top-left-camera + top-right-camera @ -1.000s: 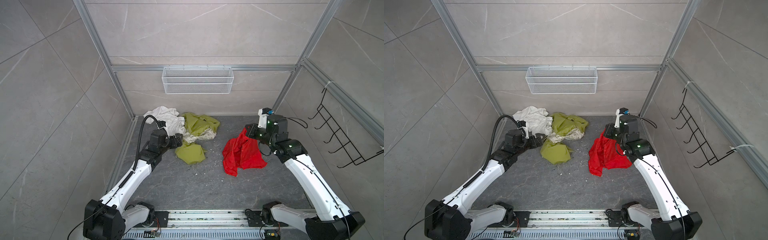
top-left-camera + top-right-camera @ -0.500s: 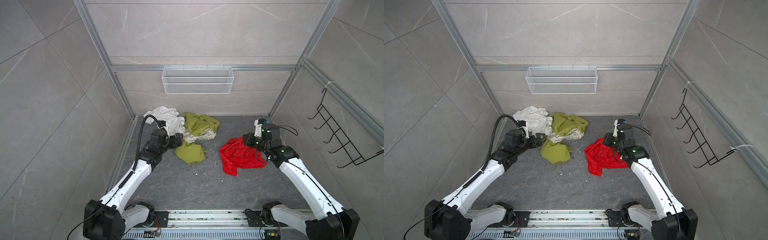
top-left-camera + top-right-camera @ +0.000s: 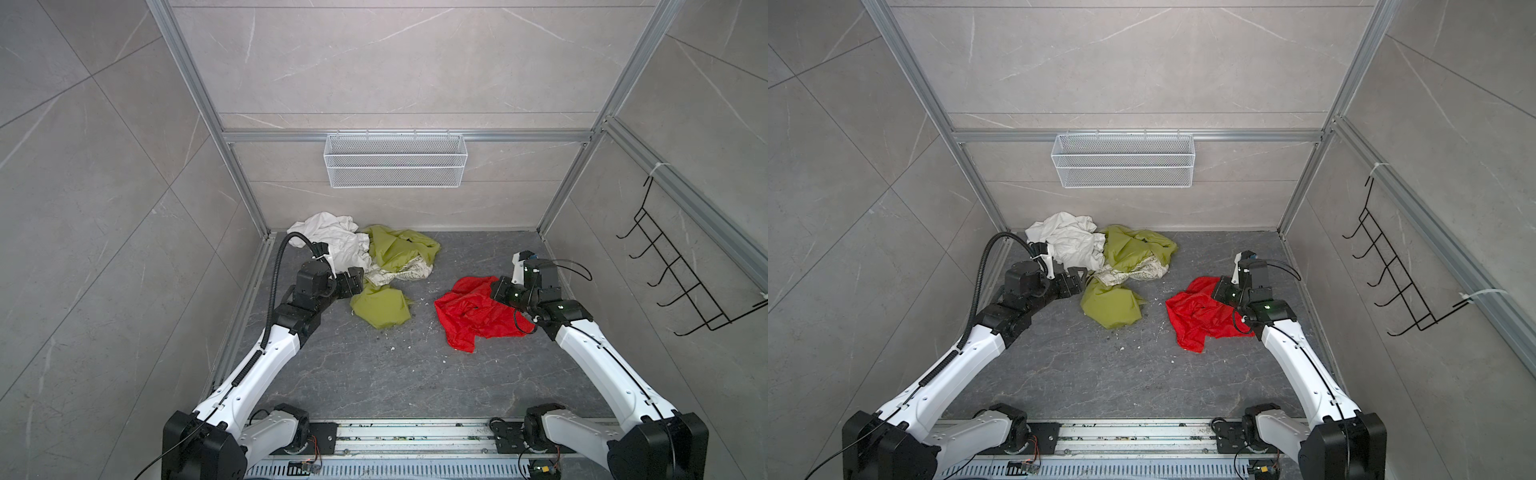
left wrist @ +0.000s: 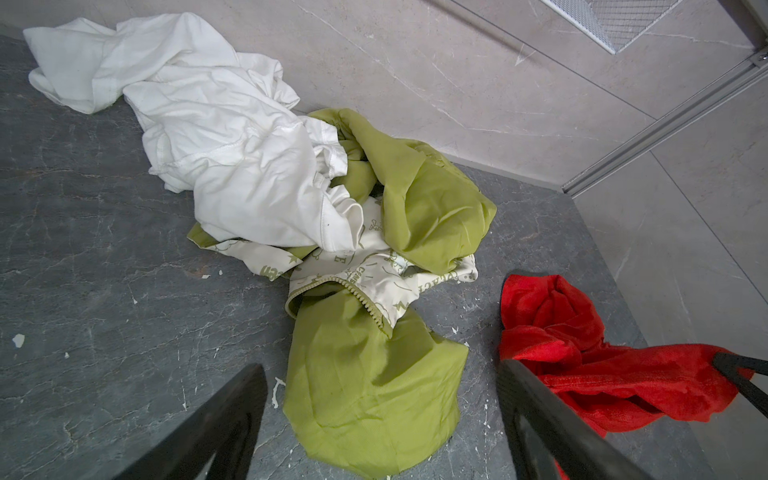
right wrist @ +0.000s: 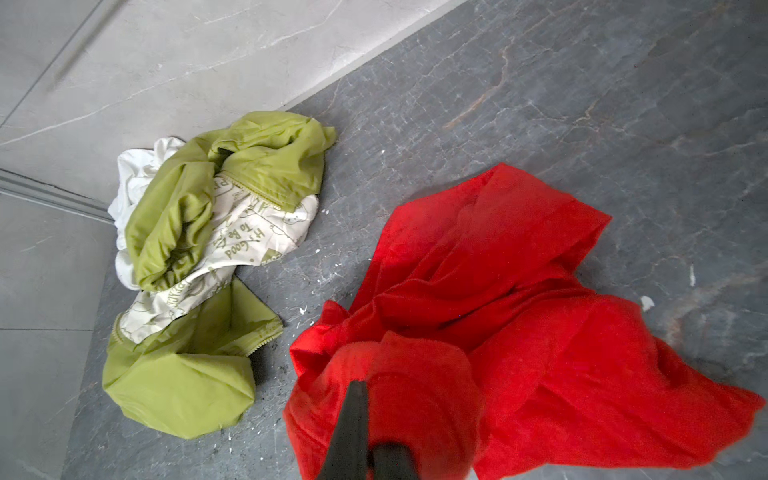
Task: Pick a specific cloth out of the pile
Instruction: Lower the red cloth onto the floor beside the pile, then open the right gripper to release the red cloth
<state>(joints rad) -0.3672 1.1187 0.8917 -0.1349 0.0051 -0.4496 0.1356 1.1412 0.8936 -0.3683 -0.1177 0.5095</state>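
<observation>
The cloth (image 3: pixel 469 313) (image 3: pixel 1200 316) is a bright red sheet lying crumpled on the dark floor at the right, apart from the pile. My right gripper (image 3: pixel 495 291) (image 3: pixel 1217 291) is low over its far right edge and shut on a bunched fold of it (image 5: pixel 360 390). The pile (image 3: pixel 386 262) (image 3: pixel 1121 257) of white, olive-green and cream printed fabric lies at the back left. My left gripper (image 3: pixel 358 279) (image 4: pixel 380 365) is open at the pile's near left edge, holding nothing. An olive-green fold (image 4: pixel 374 382) lies on the floor between its fingers.
A white wire basket (image 3: pixel 395 166) hangs on the back wall. A black hook rack (image 3: pixel 665 286) is fixed to the right wall. Aluminium frame posts stand at the back corners. The arms' base rail (image 3: pixel 415 432) runs along the front. White crumbs dot the floor.
My right gripper has come down and slightly back with the red cloth, which hung raised before and now lies spread on the floor. The left arm has shifted only slightly and the pile has not moved.
</observation>
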